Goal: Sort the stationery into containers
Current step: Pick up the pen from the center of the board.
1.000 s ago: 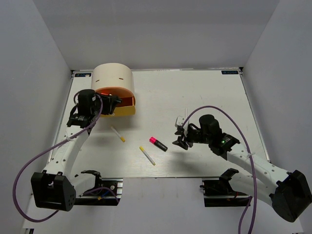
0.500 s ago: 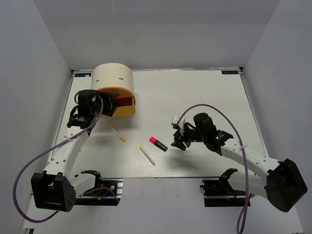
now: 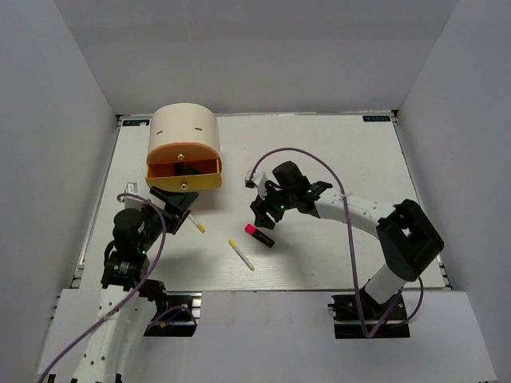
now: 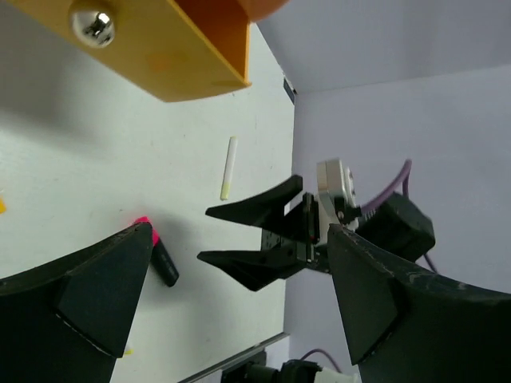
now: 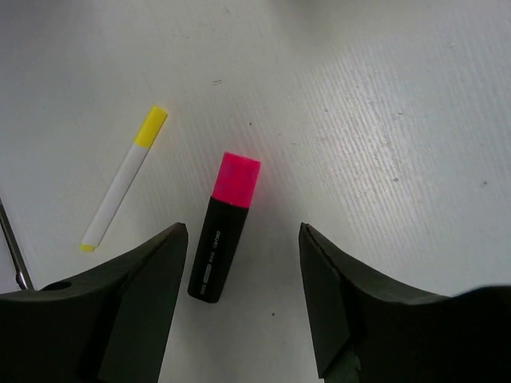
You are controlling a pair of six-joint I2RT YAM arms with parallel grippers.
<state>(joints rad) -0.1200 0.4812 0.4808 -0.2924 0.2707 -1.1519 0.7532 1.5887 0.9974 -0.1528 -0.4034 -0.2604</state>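
The beige cabinet (image 3: 184, 124) stands at the back left, with its yellow-fronted drawer (image 3: 185, 182) pulled out and something dark inside. That drawer front (image 4: 172, 68) fills the top of the left wrist view. My left gripper (image 3: 176, 206) hangs open and empty just in front of it. A pink-capped black highlighter (image 3: 259, 234) lies mid-table. My right gripper (image 3: 263, 212) hovers open right over that highlighter (image 5: 225, 227), whose black end lies between the fingertips. Thin white pens with yellow tips lie at the left (image 3: 192, 219) and front (image 3: 241, 254).
A further white pen (image 4: 229, 167) lies beyond the drawer in the left wrist view, which also shows the right gripper (image 4: 255, 239). The right arm's purple cable (image 3: 319, 159) loops over the table's middle. Grey walls close in the table on three sides.
My left gripper opened wide and drew back from the drawer toward the near edge. My right gripper swung left to just above the pink highlighter and widened a little.
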